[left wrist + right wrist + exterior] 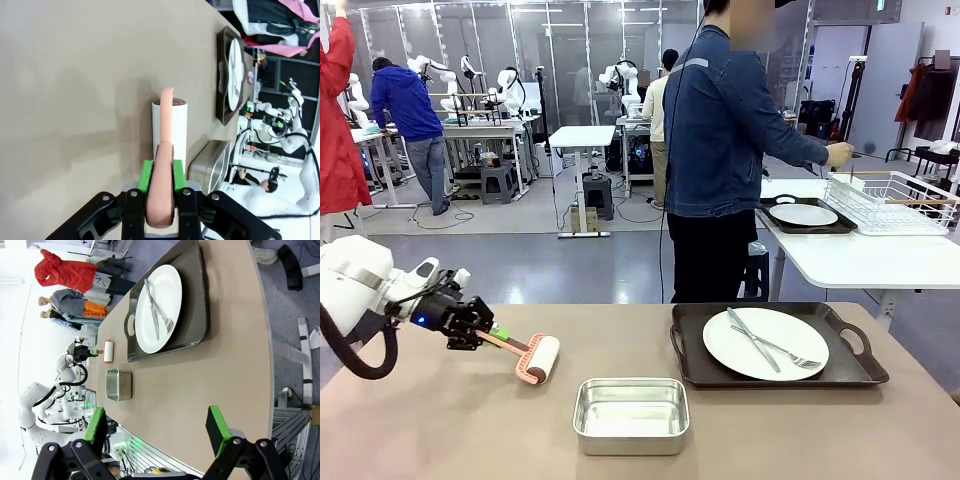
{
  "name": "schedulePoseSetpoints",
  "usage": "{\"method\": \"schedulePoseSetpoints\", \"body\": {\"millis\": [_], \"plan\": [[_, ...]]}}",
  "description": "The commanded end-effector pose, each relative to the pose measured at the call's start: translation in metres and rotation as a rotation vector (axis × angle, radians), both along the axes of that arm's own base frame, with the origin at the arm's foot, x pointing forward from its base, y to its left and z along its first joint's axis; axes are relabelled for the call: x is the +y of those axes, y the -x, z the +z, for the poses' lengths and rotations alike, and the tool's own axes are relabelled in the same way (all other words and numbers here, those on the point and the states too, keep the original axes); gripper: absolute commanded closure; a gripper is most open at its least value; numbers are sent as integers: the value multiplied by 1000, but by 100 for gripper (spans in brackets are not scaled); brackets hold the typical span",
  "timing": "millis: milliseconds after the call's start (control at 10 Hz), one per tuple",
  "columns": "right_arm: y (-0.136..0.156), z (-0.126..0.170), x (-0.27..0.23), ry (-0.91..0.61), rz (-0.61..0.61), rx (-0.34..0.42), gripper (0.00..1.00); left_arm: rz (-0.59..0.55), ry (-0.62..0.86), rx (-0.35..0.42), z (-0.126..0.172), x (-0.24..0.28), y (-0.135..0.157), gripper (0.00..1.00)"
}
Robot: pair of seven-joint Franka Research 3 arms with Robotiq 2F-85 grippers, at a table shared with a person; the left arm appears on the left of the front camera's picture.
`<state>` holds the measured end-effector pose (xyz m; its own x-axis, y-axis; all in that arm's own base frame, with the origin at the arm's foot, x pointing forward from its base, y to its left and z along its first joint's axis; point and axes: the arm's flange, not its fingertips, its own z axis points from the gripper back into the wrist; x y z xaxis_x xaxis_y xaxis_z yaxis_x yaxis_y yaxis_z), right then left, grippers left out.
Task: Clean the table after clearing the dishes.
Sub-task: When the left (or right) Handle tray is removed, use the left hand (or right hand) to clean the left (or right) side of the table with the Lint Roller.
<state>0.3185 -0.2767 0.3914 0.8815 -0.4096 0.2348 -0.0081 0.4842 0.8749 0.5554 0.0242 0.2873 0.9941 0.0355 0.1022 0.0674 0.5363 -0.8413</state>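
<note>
My left gripper (488,333) is shut on the pink handle of a lint roller (539,359), whose white roll rests on the beige table (440,420) at the left. In the left wrist view its green pads (145,176) clamp the handle (163,200), with the roll (170,130) lying on the tabletop ahead. One of the dishes, a white plate (765,343) with a knife and fork, sits on a dark tray (690,365) at the table's right. Another plate (803,214) on a tray lies on the white side table. My right gripper (156,427) hangs open above the table's edge, holding nothing.
A small steel pan (631,413) stands near the front middle of the table. A person (720,140) stands at the far side, turned toward the white table (860,262), one hand at the wire rack (892,200). Other people and workbenches are far behind.
</note>
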Motion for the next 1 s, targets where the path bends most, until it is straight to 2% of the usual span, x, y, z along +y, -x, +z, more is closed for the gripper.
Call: {"method": "schedulePoseSetpoints", "body": {"millis": [0, 200, 500, 900], "plan": [[2, 3, 1, -7, 2, -10, 0, -95, 42, -68, -36, 58, -7, 79], [2, 3, 1, -7, 2, -10, 0, -122, 4, -26, -44, 119, -2, 79], [2, 3, 1, -7, 2, -10, 0, -97, -51, 34, -45, 186, 0, 79], [2, 3, 1, -7, 2, -10, 0, 5, -147, 115, -23, 257, 23, 79]]}}
